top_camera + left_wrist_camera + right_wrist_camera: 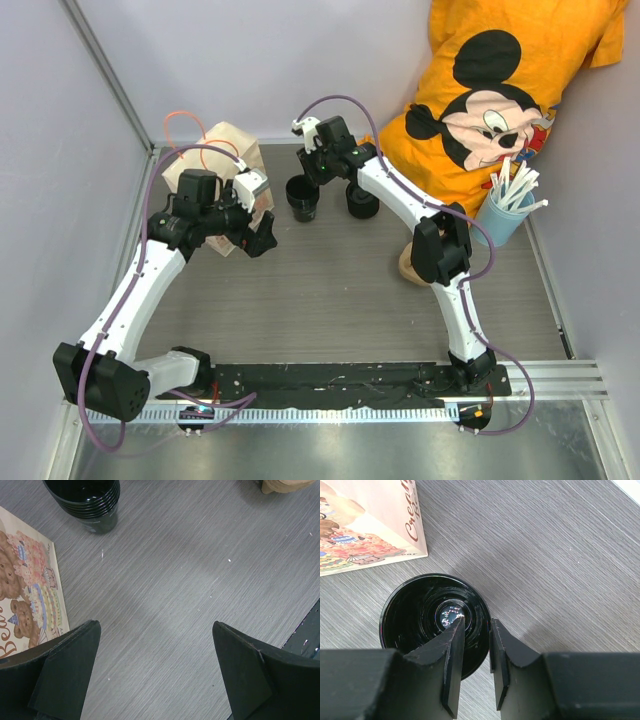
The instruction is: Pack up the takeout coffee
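Grey table [330, 290], with brown paper bag [228, 150] standing at far left. Left gripper [155, 630] hung over the tabletop beside the bag, jaws wide apart. Right gripper [476, 622] was part open above the black takeout cup [415, 615], holding nothing. Cup sat on table just right of bag.

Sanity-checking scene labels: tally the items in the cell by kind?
Stack of black cups: 1
Other black round item, type unclear: 1
Bear-print paper bag: 1
Blue cup of straws: 1
Beige pulp carrier: 1
Mickey Mouse shirt: 1
Total: 6
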Controlling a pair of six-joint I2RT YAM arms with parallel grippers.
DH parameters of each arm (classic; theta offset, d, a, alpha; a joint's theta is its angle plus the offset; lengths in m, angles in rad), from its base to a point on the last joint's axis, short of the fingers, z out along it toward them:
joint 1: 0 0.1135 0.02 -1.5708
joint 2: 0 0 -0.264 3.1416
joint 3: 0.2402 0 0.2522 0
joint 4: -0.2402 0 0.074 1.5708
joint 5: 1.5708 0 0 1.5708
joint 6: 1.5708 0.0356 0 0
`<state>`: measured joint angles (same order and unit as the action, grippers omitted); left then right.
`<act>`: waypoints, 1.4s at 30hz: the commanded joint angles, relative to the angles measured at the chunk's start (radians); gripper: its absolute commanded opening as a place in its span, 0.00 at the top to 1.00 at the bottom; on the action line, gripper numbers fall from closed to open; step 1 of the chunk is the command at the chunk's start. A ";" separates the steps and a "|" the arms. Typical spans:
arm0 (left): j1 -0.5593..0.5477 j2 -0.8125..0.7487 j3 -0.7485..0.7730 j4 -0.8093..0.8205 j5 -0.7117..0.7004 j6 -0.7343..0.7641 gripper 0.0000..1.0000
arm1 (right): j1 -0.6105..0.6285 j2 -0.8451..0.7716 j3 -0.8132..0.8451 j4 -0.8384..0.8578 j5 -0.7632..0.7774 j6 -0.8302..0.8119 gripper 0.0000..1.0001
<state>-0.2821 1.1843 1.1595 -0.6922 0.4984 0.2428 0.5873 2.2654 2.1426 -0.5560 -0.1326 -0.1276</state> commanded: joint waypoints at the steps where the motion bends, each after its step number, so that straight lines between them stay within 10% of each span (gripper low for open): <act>1: -0.002 -0.002 0.005 0.033 0.025 -0.005 0.00 | 0.002 0.005 0.010 0.024 -0.006 -0.004 0.67; 42: 0.003 -0.005 0.002 0.031 0.029 -0.007 0.00 | 0.000 0.011 -0.003 0.024 0.004 -0.015 0.82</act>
<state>-0.2817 1.1847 1.1595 -0.6918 0.5007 0.2424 0.5869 2.2772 2.1338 -0.5537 -0.1204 -0.1379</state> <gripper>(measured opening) 0.996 0.198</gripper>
